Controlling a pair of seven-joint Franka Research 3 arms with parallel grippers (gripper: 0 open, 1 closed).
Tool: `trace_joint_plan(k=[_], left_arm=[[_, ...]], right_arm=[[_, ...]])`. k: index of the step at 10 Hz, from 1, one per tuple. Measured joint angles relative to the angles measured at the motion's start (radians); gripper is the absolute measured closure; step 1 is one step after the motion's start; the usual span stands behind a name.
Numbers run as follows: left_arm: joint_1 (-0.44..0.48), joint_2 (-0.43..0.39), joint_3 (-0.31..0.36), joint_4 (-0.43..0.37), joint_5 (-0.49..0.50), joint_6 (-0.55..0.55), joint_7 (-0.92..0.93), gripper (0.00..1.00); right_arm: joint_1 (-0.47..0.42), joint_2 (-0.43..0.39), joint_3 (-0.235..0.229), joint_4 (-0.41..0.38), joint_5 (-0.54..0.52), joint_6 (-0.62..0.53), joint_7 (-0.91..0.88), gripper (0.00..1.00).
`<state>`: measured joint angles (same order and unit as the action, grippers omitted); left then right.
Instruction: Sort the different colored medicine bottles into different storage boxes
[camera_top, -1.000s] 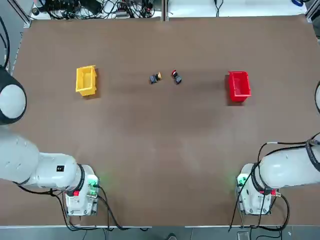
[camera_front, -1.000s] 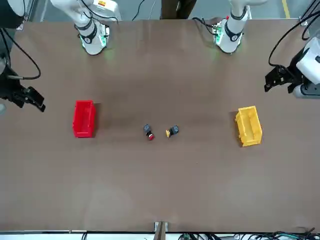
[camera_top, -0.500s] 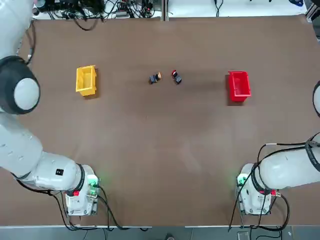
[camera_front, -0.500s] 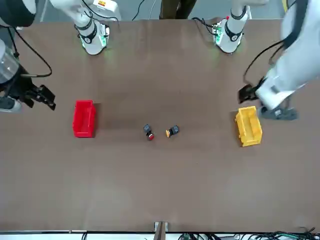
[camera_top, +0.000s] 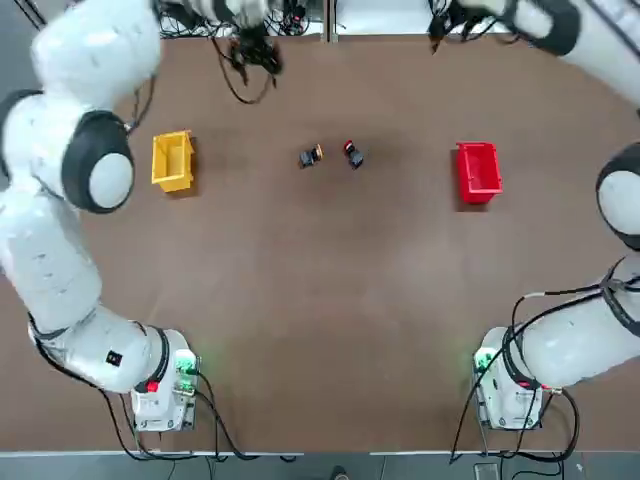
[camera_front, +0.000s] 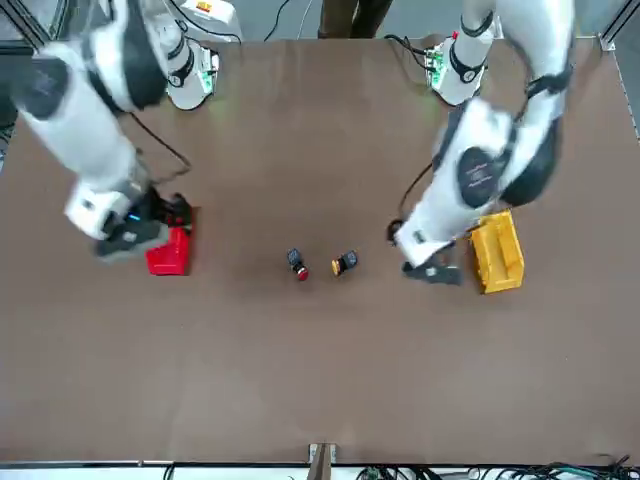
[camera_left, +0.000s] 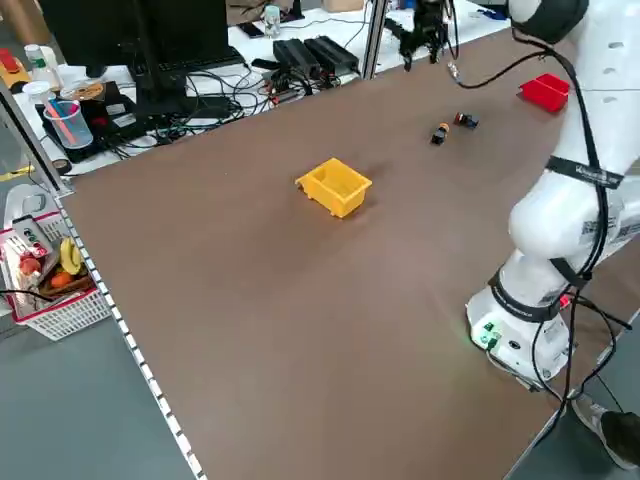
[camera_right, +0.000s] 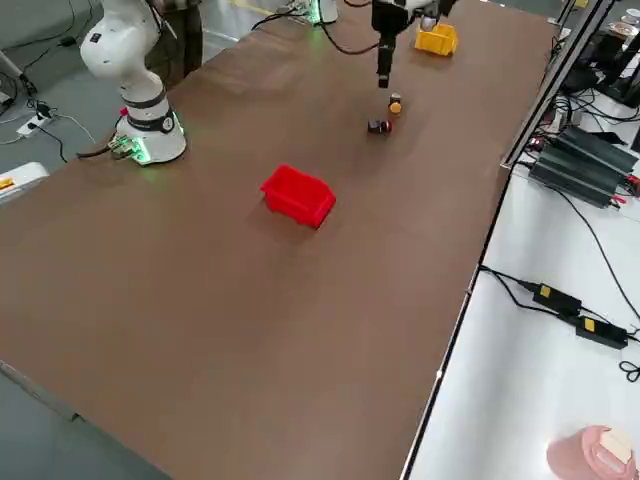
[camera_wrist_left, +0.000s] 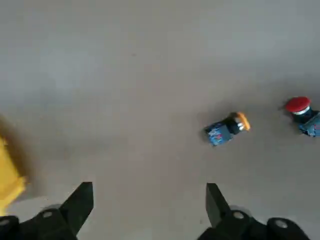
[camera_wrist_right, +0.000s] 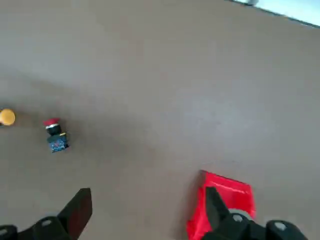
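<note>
With bare table between the yellow bin (camera_top: 172, 161) and red bin (camera_top: 479, 172), and both bottles, orange-capped (camera_top: 310, 156) and red-capped (camera_top: 353, 154), lying mid-gap, I have both arms bent out above the table, left gripper (camera_wrist_left: 150, 207) and right gripper (camera_wrist_right: 150, 210) spread wide, gripping nothing.

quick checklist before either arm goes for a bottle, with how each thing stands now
- Left gripper open and empty: ok
- Right gripper open and empty: ok
- Orange-capped bottle out on the table, unobstructed from above: ok
- Red-capped bottle likewise: ok
- Yellow box and red box empty, ready to receive: ok
- Bottles standing upright: not ok, both lie on their sides
</note>
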<state>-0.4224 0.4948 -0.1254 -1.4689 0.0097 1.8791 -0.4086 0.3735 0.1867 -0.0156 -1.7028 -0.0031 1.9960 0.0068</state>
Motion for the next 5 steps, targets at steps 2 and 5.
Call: trace_joint_plan(k=[2, 5], left_arm=[[-0.078, 0.107, 0.0, 0.0, 0.035, 0.106, -0.088, 0.06], [-0.107, 0.207, 0.0, -0.001, 0.038, 0.202, -0.109, 0.1]], right_arm=[[0.109, 0.098, 0.003, -0.01, 0.002, 0.121, 0.0, 0.0], [0.202, 0.256, 0.001, -0.02, 0.003, 0.322, 0.066, 0.0]])
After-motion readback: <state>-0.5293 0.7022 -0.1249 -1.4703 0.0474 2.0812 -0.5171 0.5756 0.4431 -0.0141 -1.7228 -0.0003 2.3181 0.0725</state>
